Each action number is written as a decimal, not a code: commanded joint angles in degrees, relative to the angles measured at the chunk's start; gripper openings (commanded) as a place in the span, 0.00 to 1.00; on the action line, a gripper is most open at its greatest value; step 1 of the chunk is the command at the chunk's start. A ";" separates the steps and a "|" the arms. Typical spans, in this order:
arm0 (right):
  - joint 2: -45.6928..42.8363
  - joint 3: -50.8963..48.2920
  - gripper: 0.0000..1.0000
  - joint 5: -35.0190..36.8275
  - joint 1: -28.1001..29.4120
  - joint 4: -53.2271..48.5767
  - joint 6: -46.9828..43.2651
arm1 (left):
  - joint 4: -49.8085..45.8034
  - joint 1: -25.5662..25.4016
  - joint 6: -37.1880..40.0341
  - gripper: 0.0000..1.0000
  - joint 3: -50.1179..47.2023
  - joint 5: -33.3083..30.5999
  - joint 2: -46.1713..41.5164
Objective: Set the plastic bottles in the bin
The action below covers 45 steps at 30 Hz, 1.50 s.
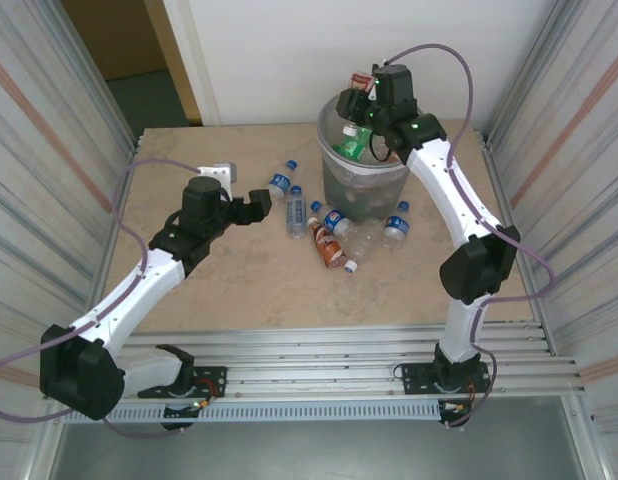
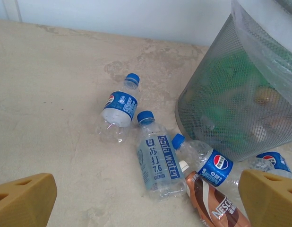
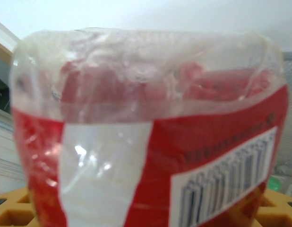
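Red-labelled bottle point(image 3: 150, 142) clamped in right gripper point(image 1: 358, 96) above bin point(image 1: 334, 190); left gripper point(image 1: 257, 205) gaping.

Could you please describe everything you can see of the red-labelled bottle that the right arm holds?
The red-labelled bottle is crinkled clear plastic wrapped in a red label with a white panel and a barcode. The right pincer is closed on it, yellow fingers showing at both sides, and it hangs above the bin, touching nothing else that I can see.
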 commanded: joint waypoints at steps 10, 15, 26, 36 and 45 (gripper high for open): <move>6.14 6.34 0.72 10.21 2.77 -4.07 4.63 | 1.73 0.41 -0.98 0.99 0.81 1.51 0.62; 5.16 6.39 0.85 10.69 2.77 -4.51 3.70 | 2.10 0.41 -1.31 0.99 0.85 1.50 0.96; 6.28 8.62 0.62 10.09 1.87 -4.68 -0.77 | 2.06 0.37 -1.23 0.99 1.37 1.53 1.49; 13.37 15.28 0.54 9.90 -0.13 -10.47 -2.49 | 1.87 0.41 -1.11 0.99 1.62 1.01 1.39; 15.69 15.29 0.53 11.31 -0.84 -12.30 -3.82 | 1.03 0.42 1.07 0.99 5.28 -1.09 5.89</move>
